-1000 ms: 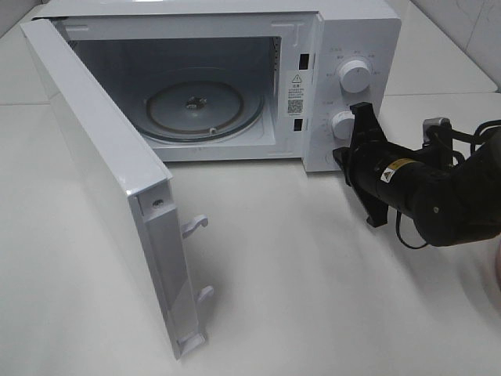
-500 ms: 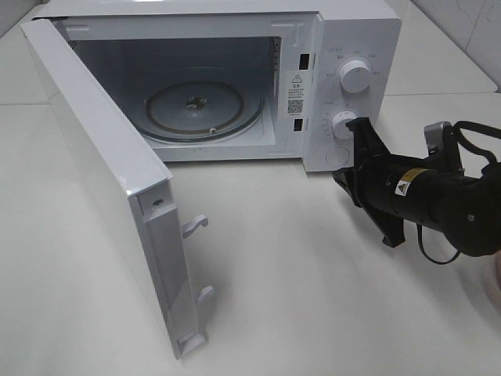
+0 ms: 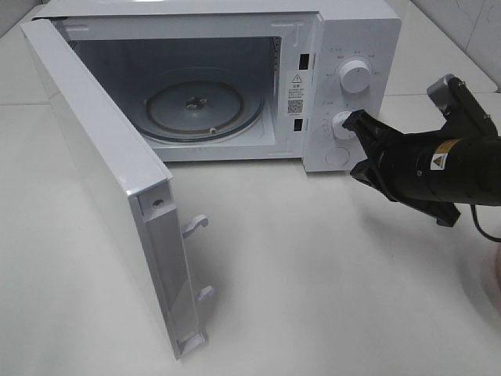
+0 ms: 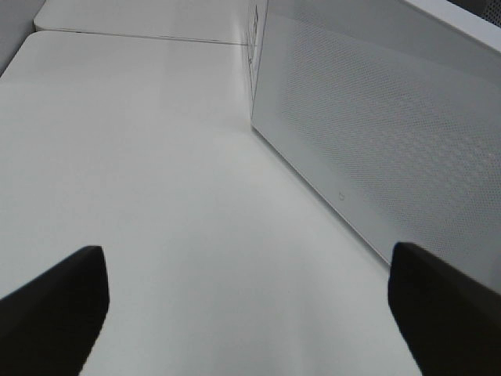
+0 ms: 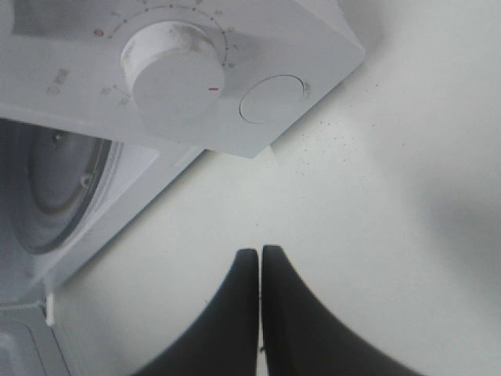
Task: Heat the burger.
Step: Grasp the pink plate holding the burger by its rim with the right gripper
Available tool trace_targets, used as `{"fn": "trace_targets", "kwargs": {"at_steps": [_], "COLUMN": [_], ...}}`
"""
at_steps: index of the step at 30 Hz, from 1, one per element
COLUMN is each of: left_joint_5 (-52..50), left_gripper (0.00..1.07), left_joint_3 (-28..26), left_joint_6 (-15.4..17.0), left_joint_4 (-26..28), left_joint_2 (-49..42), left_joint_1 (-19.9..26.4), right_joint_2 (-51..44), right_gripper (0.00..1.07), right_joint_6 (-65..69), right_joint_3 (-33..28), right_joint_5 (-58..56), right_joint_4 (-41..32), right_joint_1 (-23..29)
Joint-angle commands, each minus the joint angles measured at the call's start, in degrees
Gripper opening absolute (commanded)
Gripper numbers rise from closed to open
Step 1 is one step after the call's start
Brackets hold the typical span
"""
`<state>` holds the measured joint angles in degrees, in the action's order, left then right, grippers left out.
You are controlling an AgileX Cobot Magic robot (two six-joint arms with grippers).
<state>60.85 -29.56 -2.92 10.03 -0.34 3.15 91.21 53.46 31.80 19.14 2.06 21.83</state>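
The burger is out of view in every frame. The white microwave stands at the back with its door swung wide open and its glass turntable bare. My right gripper is shut with nothing in it. It hovers just in front of the control panel, beside the lower knob. In the right wrist view the closed fingertips point toward the lower knob and the round button. My left gripper is open and empty, beside the door's perforated outer face.
The rim of a pink plate shows at the right edge of the white table. The open door juts far forward on the left. The upper knob sits above the lower one.
My right arm has swung to the right and rolled, lifting its wrist camera. The shut gripper has stayed close to the lower knob. The microwave and its door have not moved.
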Motion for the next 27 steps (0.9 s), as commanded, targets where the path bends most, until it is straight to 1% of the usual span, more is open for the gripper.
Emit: {"fn": "trace_targets", "kwargs": {"at_steps": [1, 2, 3, 4, 5, 7, 8, 10, 11, 12, 13, 15, 16, 18, 20, 21, 25, 27], "left_joint_5": [0.3, 0.3, 0.3, 0.3, 0.3, 0.3, 0.3, 0.3, 0.3, 0.3, 0.3, 0.3, 0.3, 0.3, 0.3, 0.3, 0.3, 0.3], "left_gripper": [0.88, 0.88, 0.88, 0.88, 0.88, 0.88, 0.88, 0.88, 0.88, 0.88, 0.88, 0.88, 0.88, 0.88, 0.88, 0.88, 0.88, 0.88], "left_joint_3": [0.1, 0.1, 0.1, 0.1, 0.1, 0.1, 0.1, 0.1, 0.1, 0.1, 0.1, 0.1, 0.1, 0.1, 0.1, 0.1, 0.1, 0.1], "left_joint_6": [0.0, 0.0, 0.0, 0.0, 0.0, 0.0, 0.0, 0.0, 0.0, 0.0, 0.0, 0.0, 0.0, 0.0, 0.0, 0.0, 0.0, 0.0], "left_joint_4": [0.3, 0.3, 0.3, 0.3, 0.3, 0.3, 0.3, 0.3, 0.3, 0.3, 0.3, 0.3, 0.3, 0.3, 0.3, 0.3, 0.3, 0.3], "left_joint_2": [-0.9, -0.9, -0.9, -0.9, -0.9, -0.9, -0.9, -0.9, -0.9, -0.9, -0.9, -0.9, -0.9, -0.9, -0.9, -0.9, -0.9, -0.9], "left_joint_1": [-0.1, -0.1, -0.1, -0.1, -0.1, -0.1, -0.1, -0.1, -0.1, -0.1, -0.1, -0.1, -0.1, -0.1, -0.1, -0.1, -0.1, -0.1], "right_joint_2": [-4.1, -6.1, -6.1, -8.3, -8.3, -11.3, -11.3, -14.3, -14.3, -16.1, -16.1, -18.3, -18.3, -20.1, -20.6, -21.6, -22.7, -23.6], "right_gripper": [0.0, 0.01, 0.01, 0.01, 0.01, 0.02, 0.02, 0.03, 0.03, 0.03, 0.03, 0.04, 0.04, 0.06, 0.06, 0.07, 0.09, 0.15], "right_joint_6": [-8.4, -12.5, -12.5, -16.2, -16.2, -21.9, -21.9, -27.3, -27.3, -30.8, -30.8, -34.4, -34.4, -37.0, -37.8, -39.1, -40.7, -42.2], "right_joint_3": [-0.1, -0.1, -0.1, -0.1, -0.1, 0.0, 0.0, 0.0, 0.0, 0.0, 0.0, 0.0, 0.0, 0.0, 0.0, 0.0, 0.0, 0.4], "right_joint_5": [-7.6, -11.2, -11.2, -14.8, -14.8, -20.9, -20.9, -26.8, -26.8, -30.4, -30.4, -36.0, -36.0, -40.6, -41.9, -44.9, -48.7, -51.1], "right_joint_4": [0.7, 0.7, 0.7, 0.7, 0.7, 0.7, 0.7, 0.7, 0.7, 0.7, 0.7, 0.7, 0.7, 0.7, 0.7, 0.7, 0.7, 0.7], "right_joint_1": [-0.5, -0.5, -0.5, -0.5, -0.5, -0.5, -0.5, -0.5, -0.5, -0.5, -0.5, -0.5, -0.5, -0.5, -0.5, -0.5, -0.5, -0.6]}}
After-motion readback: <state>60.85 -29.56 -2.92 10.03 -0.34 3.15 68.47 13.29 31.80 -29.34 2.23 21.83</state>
